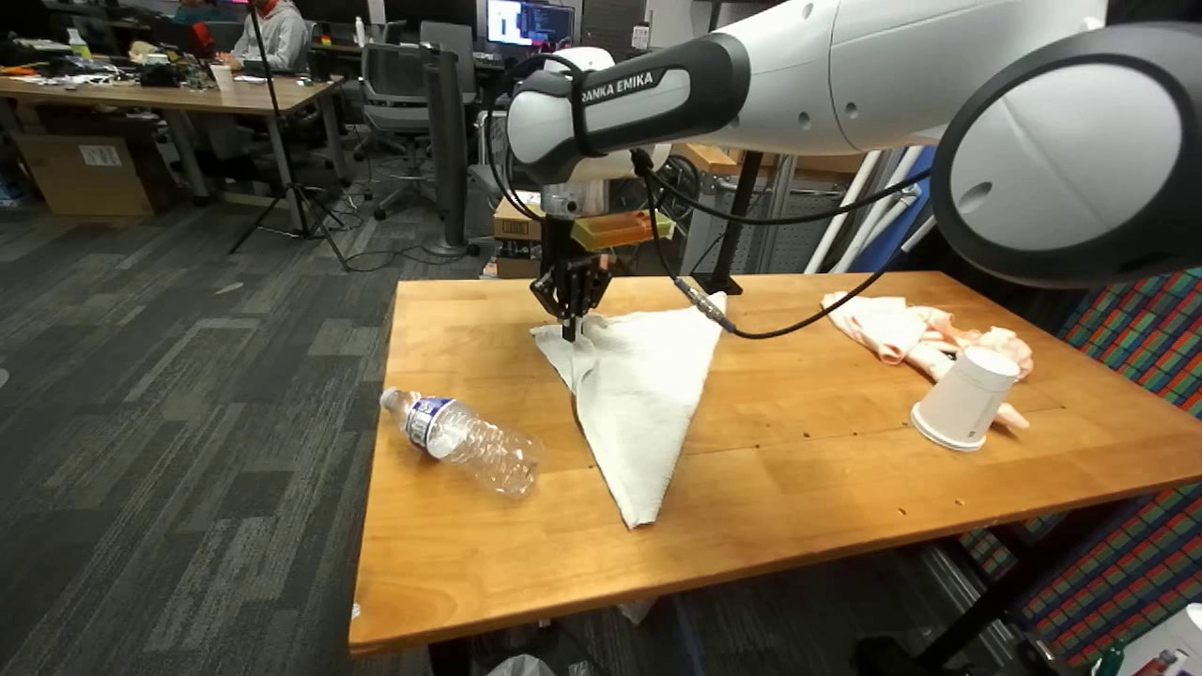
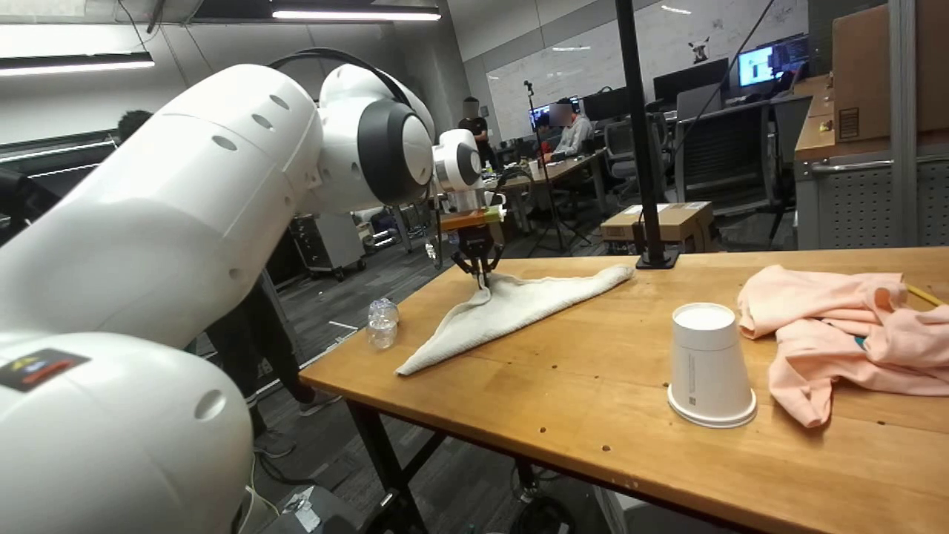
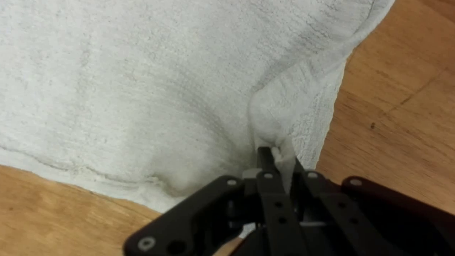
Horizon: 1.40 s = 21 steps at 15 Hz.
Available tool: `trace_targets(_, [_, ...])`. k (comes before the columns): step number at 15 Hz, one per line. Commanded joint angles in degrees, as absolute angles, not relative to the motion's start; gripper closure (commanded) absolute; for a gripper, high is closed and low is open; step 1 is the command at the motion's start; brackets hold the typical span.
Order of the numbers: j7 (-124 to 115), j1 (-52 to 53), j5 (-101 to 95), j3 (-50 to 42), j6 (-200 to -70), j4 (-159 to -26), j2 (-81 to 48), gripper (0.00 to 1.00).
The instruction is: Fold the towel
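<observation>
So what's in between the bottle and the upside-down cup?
The white towel lies between the bottle and the cup, and that shows in both exterior views.

The hand (image 1: 570,329) pinches the towel (image 1: 648,385) near a clear bottle (image 1: 474,445).

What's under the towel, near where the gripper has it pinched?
Beside the gripper, the towel shows a strip of its own lower layer past the pinched fold, with wooden table beyond. The rest beneath is covered; I can't tell what's there.
</observation>
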State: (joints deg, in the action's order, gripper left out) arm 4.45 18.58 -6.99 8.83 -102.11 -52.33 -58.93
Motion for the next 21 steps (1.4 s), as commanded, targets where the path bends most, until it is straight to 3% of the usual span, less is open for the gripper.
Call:
trace_targets(1, [5.72,19.54,-6.25,8.24,-98.36,-45.65,-62.34,0.63])
trace_targets(8, [6.25,18.45,-6.7,9.28,-97.56,-45.23,-60.16,0.11])
trace_targets(10, [6.68,17.69,-6.95,8.91,-98.03,-45.3,-59.31,0.0])
trace_targets(21, [13.66,7.19,-7.95,6.16,-102.26,-48.86,-56.95,0.0])
